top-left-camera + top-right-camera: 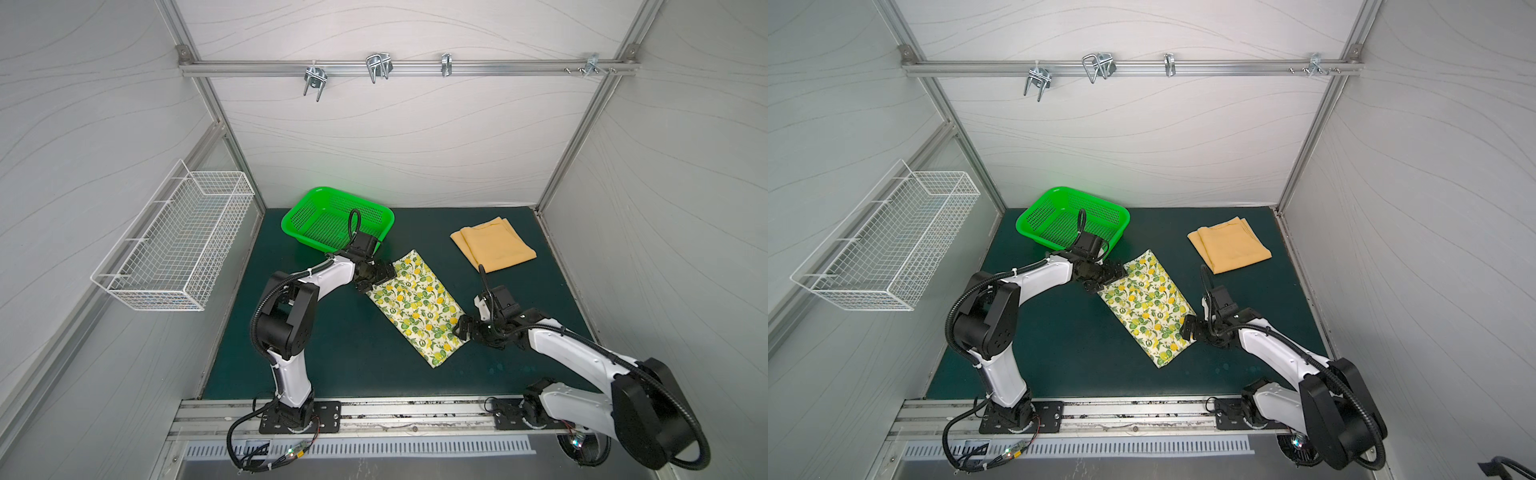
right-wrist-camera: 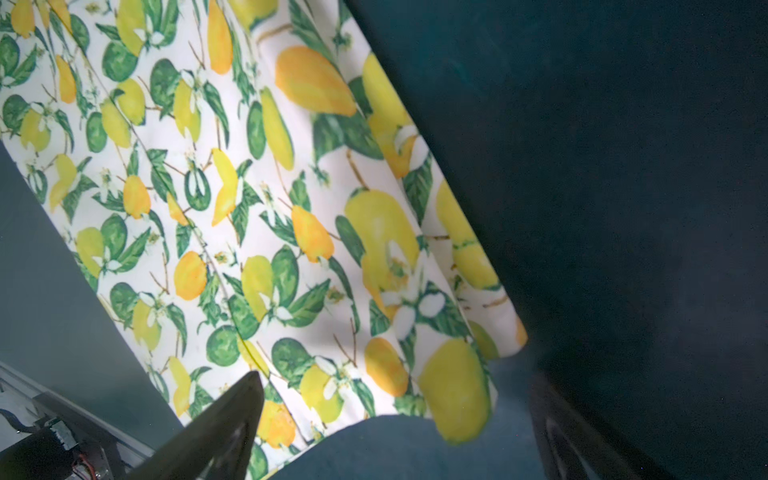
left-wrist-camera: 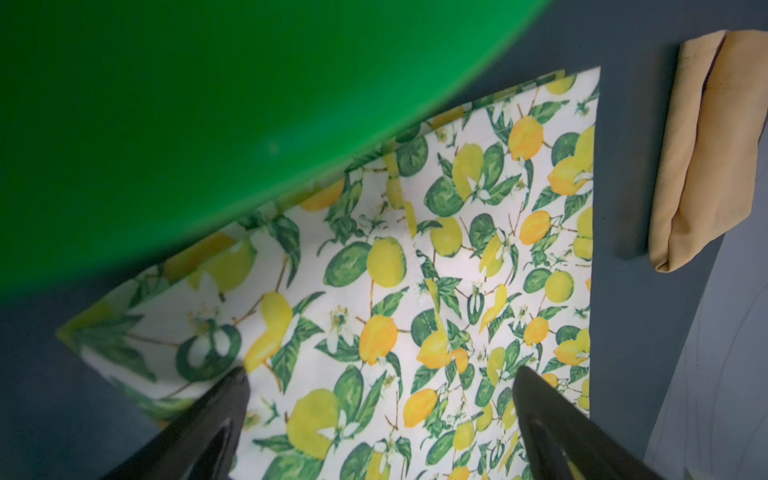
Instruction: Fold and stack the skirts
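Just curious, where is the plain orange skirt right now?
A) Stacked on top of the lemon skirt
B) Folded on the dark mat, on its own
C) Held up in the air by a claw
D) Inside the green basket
B: in both top views the orange skirt lies folded on the mat, apart from the lemon skirt and outside the green basket.

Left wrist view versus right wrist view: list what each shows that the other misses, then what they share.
Only the left wrist view shows the green basket and the folded mustard skirt. Only the right wrist view shows the metal rail at the table's edge. Both show the lemon-print skirt on the dark green mat, with an open gripper at its edge: left gripper, right gripper.
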You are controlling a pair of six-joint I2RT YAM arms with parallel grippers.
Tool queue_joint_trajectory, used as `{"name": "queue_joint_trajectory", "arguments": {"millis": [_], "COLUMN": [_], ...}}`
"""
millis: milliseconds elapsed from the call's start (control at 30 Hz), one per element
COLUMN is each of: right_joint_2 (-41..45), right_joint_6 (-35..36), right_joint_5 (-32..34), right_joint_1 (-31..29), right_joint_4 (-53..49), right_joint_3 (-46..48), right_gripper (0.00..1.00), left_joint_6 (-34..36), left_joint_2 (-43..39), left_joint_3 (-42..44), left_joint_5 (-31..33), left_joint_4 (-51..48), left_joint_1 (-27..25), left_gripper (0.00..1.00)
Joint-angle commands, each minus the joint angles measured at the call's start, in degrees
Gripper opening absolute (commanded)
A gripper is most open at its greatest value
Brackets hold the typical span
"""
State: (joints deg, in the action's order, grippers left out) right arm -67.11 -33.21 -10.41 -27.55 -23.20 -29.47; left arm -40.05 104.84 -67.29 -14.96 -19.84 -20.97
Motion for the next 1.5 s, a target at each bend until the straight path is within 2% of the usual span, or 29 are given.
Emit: {"name": "queue_joint_trajectory", "arguments": {"millis": [0,400,700,933,1067,1167,1467], "right_joint_2": [-3.5,-13.9,-19.8,-25.1,-19.7,-13.8,-0.3], "right_joint_6": [-0.8,1.2,0.6,3.2,5.3,5.8,5.1], "right_joint_5": [-1.3,-2.6,-3.2,-2.6,-0.6,0.5,-1.4], "right_joint_1": [1.9,5.4,5.9,7.7,7.8,7.9,6.2], "right_joint_4": [3.7,6.4,9.1,5.2,1.9,-0.1,-3.2], "right_joint_3": [0.2,-6.7,-9.8,-19.4,-21.1,-19.3,-11.1], "right_gripper": [0.99,0.99,0.99,0.99,0.99,0.99,0.99], "left_joint_6": [-0.7,-5.2,-4.4,-5.6,-3.4,-2.5,1.4], "left_joint_2": [1.4,-6.0,-7.7,-10.7,-12.8,-12.9,-5.1], "left_joint_3": [2.8,16.1,17.8,20.7,18.7,16.4,5.6], "left_joint_5": [1.0,2.2,2.4,4.2,5.5,3.6,-4.1], "left_joint_4": [2.1,10.3,9.6,9.8,6.0,4.6,-0.3], "left_joint_1": [0.8,0.6,-0.5,-3.6,-2.8,0.0,10.0], "left_gripper": [0.99,0.99,0.99,0.98,0.99,0.99,0.99]}}
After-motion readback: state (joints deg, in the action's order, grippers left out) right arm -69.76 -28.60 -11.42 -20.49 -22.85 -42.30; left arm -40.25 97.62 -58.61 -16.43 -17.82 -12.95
